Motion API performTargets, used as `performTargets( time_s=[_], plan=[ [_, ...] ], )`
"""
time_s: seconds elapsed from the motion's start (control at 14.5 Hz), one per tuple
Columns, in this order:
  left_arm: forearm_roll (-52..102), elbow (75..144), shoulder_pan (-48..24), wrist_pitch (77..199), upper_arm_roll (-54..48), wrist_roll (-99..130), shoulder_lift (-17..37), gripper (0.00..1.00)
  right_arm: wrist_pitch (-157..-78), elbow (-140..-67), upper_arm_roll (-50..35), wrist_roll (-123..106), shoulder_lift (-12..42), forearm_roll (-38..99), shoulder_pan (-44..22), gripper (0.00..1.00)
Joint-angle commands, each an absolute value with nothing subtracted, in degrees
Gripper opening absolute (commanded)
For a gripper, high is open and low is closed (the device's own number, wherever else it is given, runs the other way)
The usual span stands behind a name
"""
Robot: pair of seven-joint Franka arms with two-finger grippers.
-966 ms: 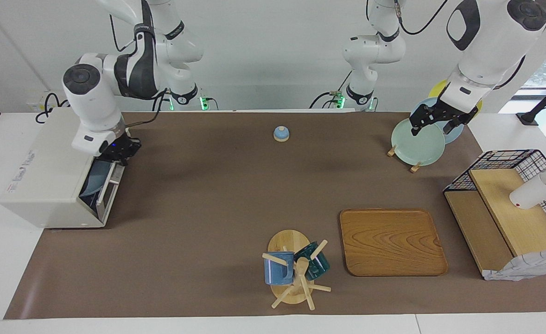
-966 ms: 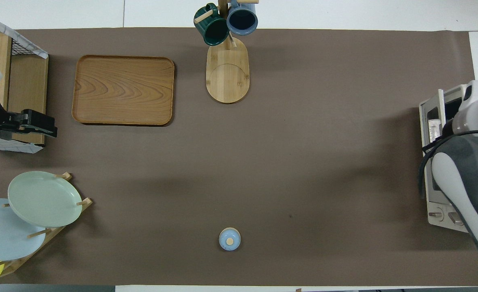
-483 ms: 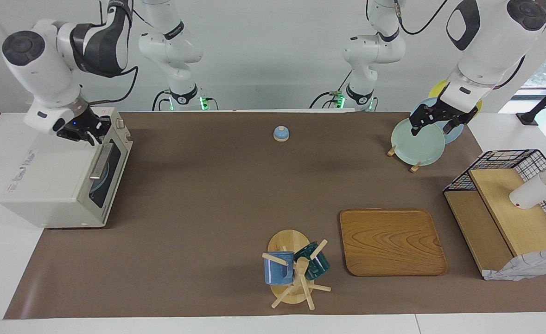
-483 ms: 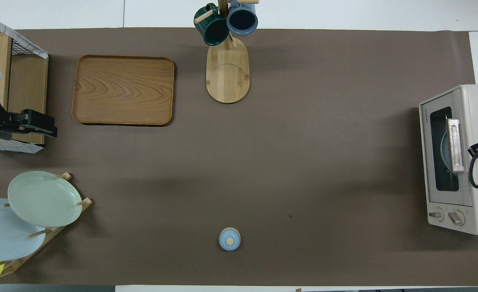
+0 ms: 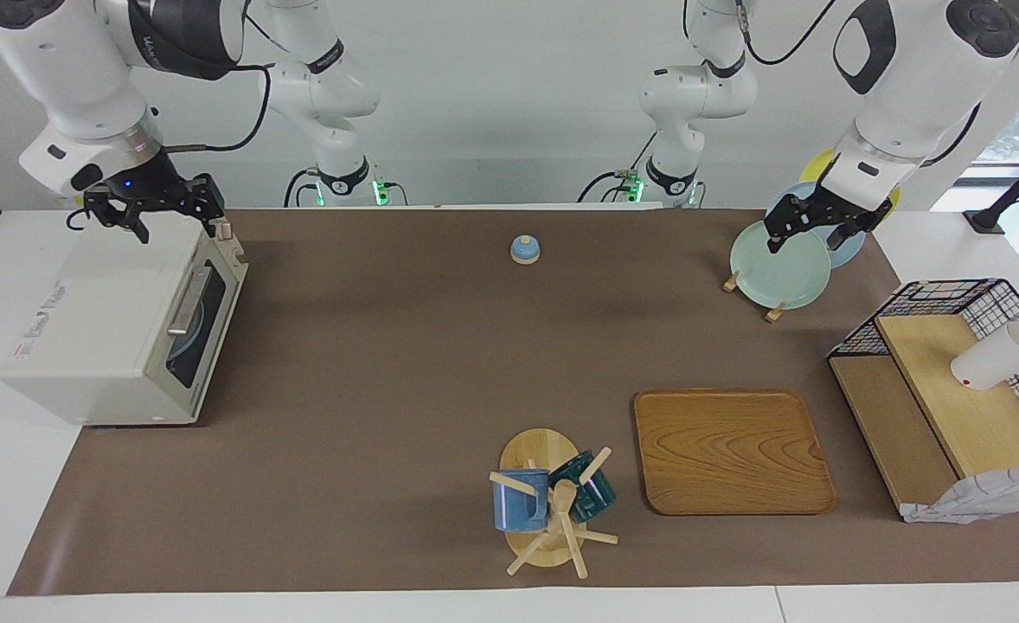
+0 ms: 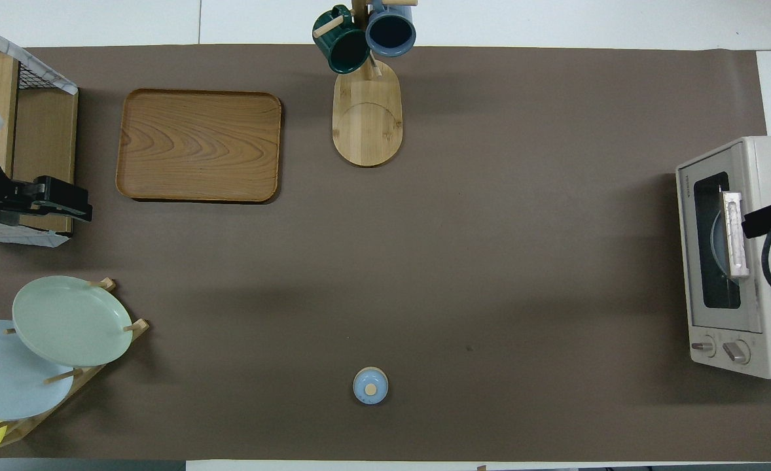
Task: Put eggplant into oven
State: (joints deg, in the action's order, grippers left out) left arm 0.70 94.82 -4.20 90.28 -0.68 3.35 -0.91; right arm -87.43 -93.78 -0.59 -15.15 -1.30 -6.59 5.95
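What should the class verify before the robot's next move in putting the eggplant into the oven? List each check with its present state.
1. Oven door shut: ok, it is flat against the front with the handle up.
2. Eggplant inside the oven: cannot tell; only a bluish round shape shows through the dark glass.
3. Eggplant lying out on the table: ok, none is visible in either view.
4. Right claw free of the door: ok, it is open over the oven's top and holds nothing.
5. Left claw out of the way: ok, it waits open over the green plate.
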Motion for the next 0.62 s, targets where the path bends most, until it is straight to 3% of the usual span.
performTargets(
  time_s=[0.0,0.55],
  plan=[
    [-0.09,95.10,-3.60,90.09,-1.14,3.43,-1.67,1.00,-85.96,-91.85,-0.62,-14.15,-0.26,-4.92,6.77,1.00],
    [-0.09,95.10,-3.60,90.00,-1.23,3.43,-1.67,1.00,-86.04,-92.02,-0.62,-13.97,-1.23,-5.27,6.42,1.00]
  ],
)
